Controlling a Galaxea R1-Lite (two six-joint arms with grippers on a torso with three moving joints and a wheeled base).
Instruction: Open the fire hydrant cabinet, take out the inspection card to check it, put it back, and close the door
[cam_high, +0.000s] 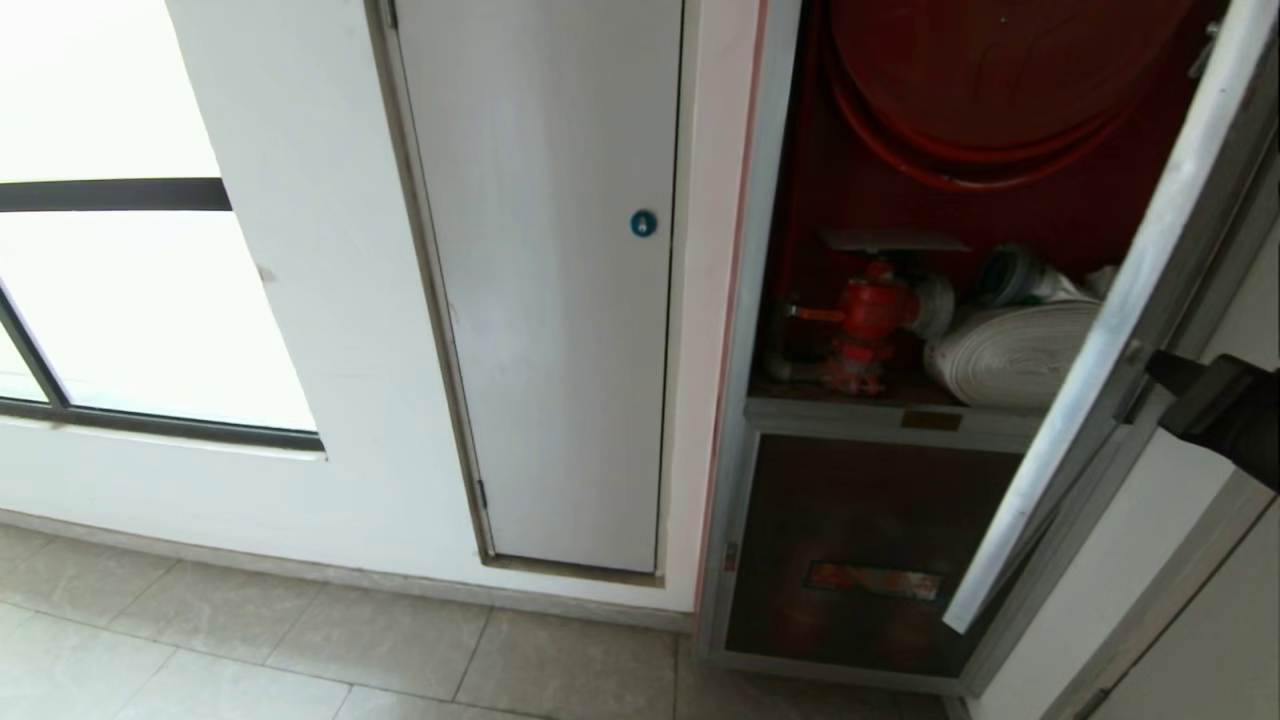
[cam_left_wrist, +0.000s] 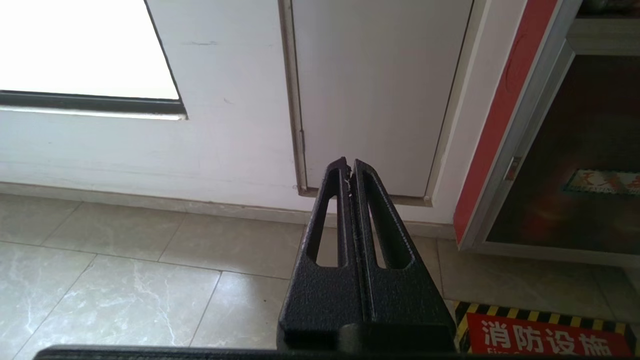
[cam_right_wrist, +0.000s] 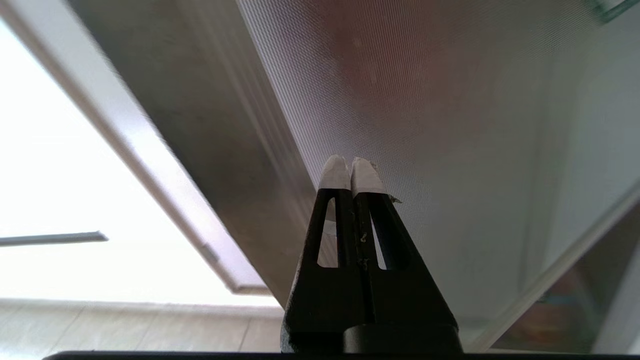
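Note:
The fire hydrant cabinet (cam_high: 757, 300) stands open, showing its red inside with the red hose reel (cam_high: 1000, 60), red valve (cam_high: 868, 318) and white rolled hose (cam_high: 1015, 352). A thin pale grey inspection card (cam_high: 893, 241) lies flat just above the valve. The door (cam_high: 1130, 300) is swung out toward me on the right. My right gripper (cam_high: 1160, 368) is shut and empty on the door's outer side, its white-taped tips (cam_right_wrist: 351, 167) right at the tinted glass (cam_right_wrist: 450, 100); contact cannot be told. My left gripper (cam_left_wrist: 349, 165) is shut, parked low and pointing at the wall base.
A plain pale grey panel with a blue round lock (cam_high: 643, 223) is left of the cabinet, and a bright window (cam_high: 130, 300) is further left. Below the valve shelf is a dark lower panel (cam_high: 860, 560). A hazard-striped red floor sign (cam_left_wrist: 545, 335) lies by the cabinet.

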